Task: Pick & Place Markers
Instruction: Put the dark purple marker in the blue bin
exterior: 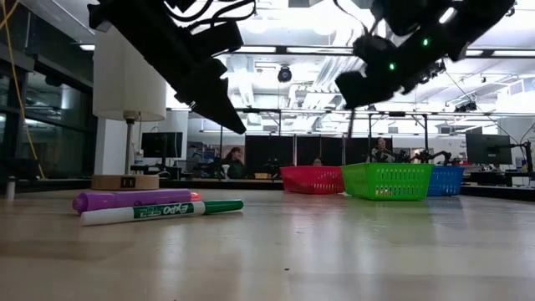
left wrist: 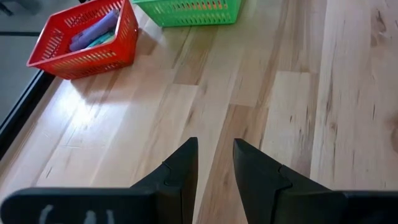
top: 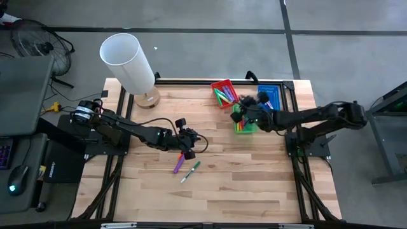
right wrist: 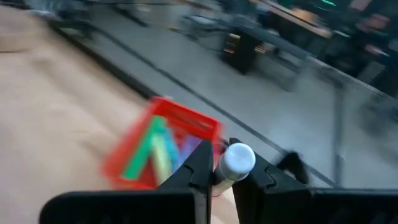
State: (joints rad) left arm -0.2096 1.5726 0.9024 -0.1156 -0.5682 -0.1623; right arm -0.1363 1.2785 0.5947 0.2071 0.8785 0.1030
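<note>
Nearest in the low view: two loose markers on the table point(top: 254, 184), a green-capped one point(exterior: 163, 211) in front, a purple one point(exterior: 134, 200) just behind it. Something orange-red peeking out at the purple marker's far end, too little showing to name. From above, the same pair near the table's middle, purple point(top: 179, 163) and green point(top: 190, 172), lying slantwise, close together, whether touching not clear.

Left gripper point(top: 191, 139) raised just beyond those two, above bare wood. Fingers point(left wrist: 180, 171) slightly parted in the wrist view, nothing between them; bases cut off by the frame edge.

Farther back, right gripper point(top: 247, 113) raised over the green tray point(top: 245, 125), hiding much of it from above. Clamped on a white-ended marker point(right wrist: 234, 160) standing up between the fingers; only that rounded end showing, body and colour hidden.

Red tray point(top: 224, 93) behind, holding green, yellow and purple markers, individual count hard to make out. Blue tray point(top: 272, 94) next to it at the far edge, partly covered by the right arm, contents unclear.

Lamp point(top: 129, 63) at the far left corner.

Beyond the table in the low view, seated people, small and dim.
</note>
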